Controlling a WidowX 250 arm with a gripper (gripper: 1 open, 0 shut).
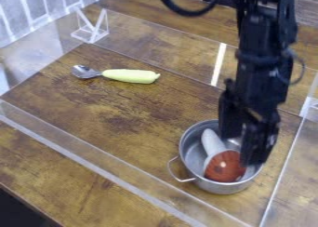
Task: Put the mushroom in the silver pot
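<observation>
The silver pot [189, 156] stands at the front right of the table. The mushroom [225, 166] lies on its side inside it, reddish-brown cap toward the front and white stem pointing back. My gripper [248, 147] hangs straight down over the back half of the pot. Its dark fingers stand apart just above and behind the mushroom, and I see nothing between them. The arm hides the pot's far rim.
A small metal spoon [85, 72] with a thick yellow-green handle lies at the back left. Clear acrylic walls [125, 189] border the wooden table, and a clear stand [89, 27] sits in the far left corner.
</observation>
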